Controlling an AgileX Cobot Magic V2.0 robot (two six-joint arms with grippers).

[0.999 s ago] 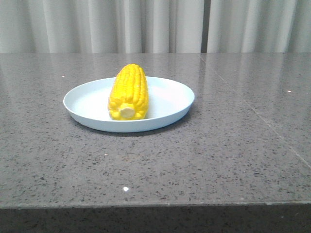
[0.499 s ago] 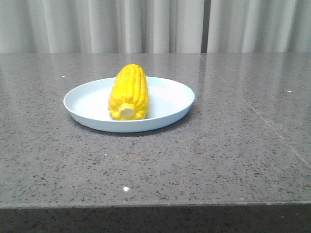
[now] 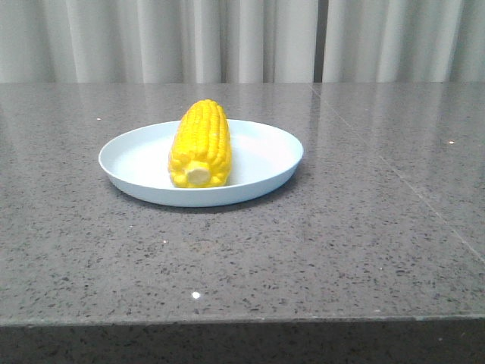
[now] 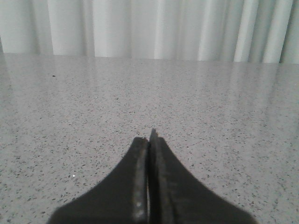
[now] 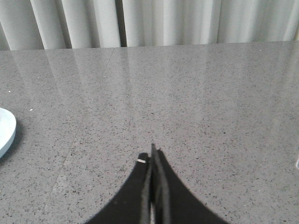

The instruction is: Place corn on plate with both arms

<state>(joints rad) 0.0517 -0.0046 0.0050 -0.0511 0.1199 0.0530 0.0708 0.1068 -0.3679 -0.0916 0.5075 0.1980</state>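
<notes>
you have a grey speckled stone bench [image 3: 318, 250] with pale pleated curtains [image 3: 242, 38] hanging along its far edge. a thin seam line [image 3: 394, 174] runs across the bench top on the right side, from far to near. a small white speck [image 3: 196, 295] lies on the bench near the front edge, well apart from the plate. nothing stands between you and the plate in the front view, and neither arm shows there.

the plate [image 3: 125, 155], pale light blue and shallow, sits left of centre on the bench. the corn [image 3: 201, 142] lies inside it, roughly in the middle, its pale stub end pointing toward the near side and its tapered end toward the far side. it rests on the plate with nothing touching it.

your left claw [image 4: 149, 140] has its dark fingers pressed together, holding nothing, hovering over bare bench. your right claw [image 5: 152, 154] is likewise closed on nothing, fingers together over bare bench. in the right wrist view only a sliver of the plate's rim [image 5: 7, 128] shows at the edge, well apart from that claw.
</notes>
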